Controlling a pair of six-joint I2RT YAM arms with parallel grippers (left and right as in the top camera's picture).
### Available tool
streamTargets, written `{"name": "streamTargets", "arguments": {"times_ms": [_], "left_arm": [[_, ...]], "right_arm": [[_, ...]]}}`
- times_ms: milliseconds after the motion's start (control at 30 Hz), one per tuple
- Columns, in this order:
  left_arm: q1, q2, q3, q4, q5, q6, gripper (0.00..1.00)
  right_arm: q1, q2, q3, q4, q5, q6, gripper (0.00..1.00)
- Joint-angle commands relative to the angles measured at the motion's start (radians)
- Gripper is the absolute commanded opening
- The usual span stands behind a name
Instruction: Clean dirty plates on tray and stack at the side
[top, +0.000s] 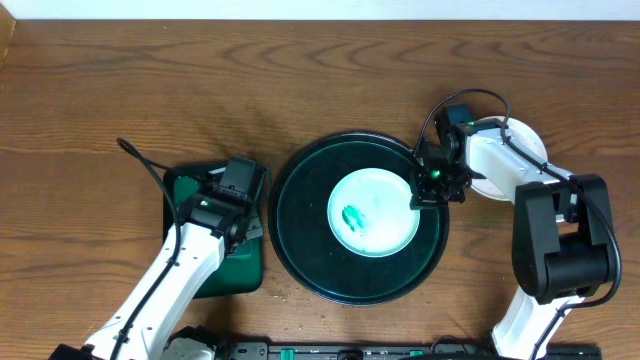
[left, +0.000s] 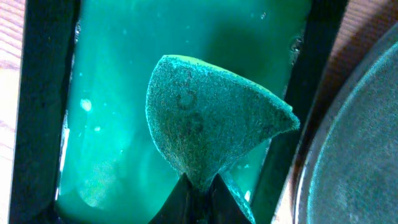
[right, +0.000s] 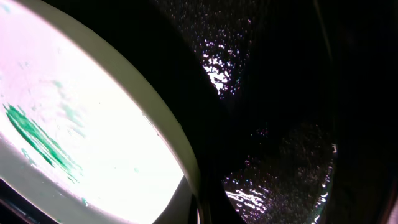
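Left gripper (left: 199, 186) clamped tight on teal sponge (left: 211, 118), over small rectangular tray (left: 40, 112). Right gripper (top: 432, 188) closed at right rim of plate (top: 375, 215), which sits centred on round tray (top: 300, 200); actual pinch unclear. Steady your plate first, then sweep sponge flat across smear (top: 353, 215).

Overhead light: even, soft, from above; table (top: 300, 80) uniformly lit, shadows faint.
Overhead glare: plate (top: 375, 212) nearly blown out; thin sheen on tray (top: 300, 230) rim.
Left wrist: heavy teal cast; sponge (left: 211, 124) sharp, frame edges soft.
Right wrist: harsh contrast; plate washed white, tray near black, speckled highlights, blurred.
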Motion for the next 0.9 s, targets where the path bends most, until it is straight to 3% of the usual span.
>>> {"name": "streamTargets", "arguments": {"times_ms": [0, 233, 533, 867], "left_arm": [[-0.002, -0.004, 0.089, -0.011, 0.016, 0.014, 0.07], [-0.002, 0.004, 0.23, -0.029, 0.13, 0.067, 0.07], [-0.019, 0.134, 0.252, -0.006, 0.328, 0.092, 0.07], [-0.241, 0.309, 0.376, 0.046, 0.332, 0.115, 0.07]], "right_arm": [[0.028, 0.037, -0.013, 0.029, 0.052, -0.002, 0.01], [0.028, 0.037, -0.013, 0.037, 0.052, -0.002, 0.01], [0.028, 0.037, -0.013, 0.038, 0.052, -0.002, 0.01], [0.028, 0.037, -0.013, 0.038, 0.048, -0.002, 0.01]]}}
